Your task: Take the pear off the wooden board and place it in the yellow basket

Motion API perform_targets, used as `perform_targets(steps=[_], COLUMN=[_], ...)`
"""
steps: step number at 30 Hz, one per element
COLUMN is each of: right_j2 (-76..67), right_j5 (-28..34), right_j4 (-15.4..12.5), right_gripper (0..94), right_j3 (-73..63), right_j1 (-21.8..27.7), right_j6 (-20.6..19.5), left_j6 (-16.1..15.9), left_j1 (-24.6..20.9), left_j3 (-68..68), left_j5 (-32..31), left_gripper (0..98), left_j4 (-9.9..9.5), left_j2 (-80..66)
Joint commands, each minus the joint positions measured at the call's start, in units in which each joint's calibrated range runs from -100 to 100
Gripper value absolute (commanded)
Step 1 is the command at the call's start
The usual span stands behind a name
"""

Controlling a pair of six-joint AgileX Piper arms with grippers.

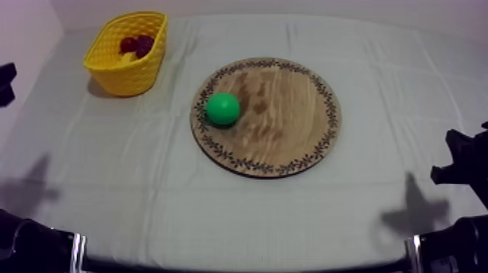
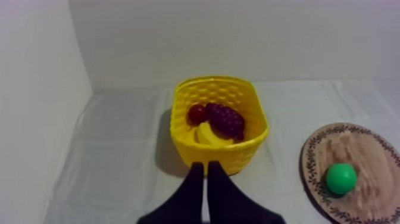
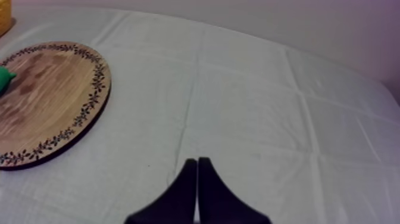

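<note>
Nearest, left gripper [image 2: 206,171] and right gripper [image 3: 196,167]: I read both narrow, empty.
Green pear [image 1: 222,108] rests on wooden board [image 1: 290,127]; yellow basket [image 1: 131,76] holds grapes [image 2: 226,119], banana [image 2: 206,134], small red fruit [image 2: 196,113].

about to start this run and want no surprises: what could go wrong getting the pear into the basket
The pear looks round and may roll off the wooden board if nudged. The yellow basket already holds grapes, a banana and a small red fruit, so the pear may land on top and bounce.

Open cloth [image 1: 171,156] lay between board [image 1: 290,123] and basket [image 1: 123,78], pear [image 1: 223,108] stood exposed, fruit [image 2: 225,119] crowded the basket's floor.
</note>
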Motion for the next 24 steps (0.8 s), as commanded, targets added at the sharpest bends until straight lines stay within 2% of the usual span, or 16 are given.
perform_targets(steps=[1,11,21,24], right_j2=[0.0,0.0,0.0,0.0], right_j5=[0.0,0.0,0.0,0.0], right_j4=[0.0,0.0,0.0,0.0], right_gripper=[0.5,0.5,0.5,0.5], right_j3=[0.1,0.1,0.1,0.1], right_j1=[0.0,0.1,0.0,0.0], right_j6=[0.0,0.0,0.0,0.0], left_j6=[0.8,5.0,9.2,10.5], left_j1=[0.7,6.2,11.2,13.2], left_j3=[-10.1,-35.4,-56.7,-62.6], left_j5=[1.3,14.3,22.6,25.5], left_gripper=[0.0,0.0,0.0,0.0], left_j4=[-0.07,-2.67,-3.78,-4.91], left_j2=[6.7,25.3,40.7,45.0])
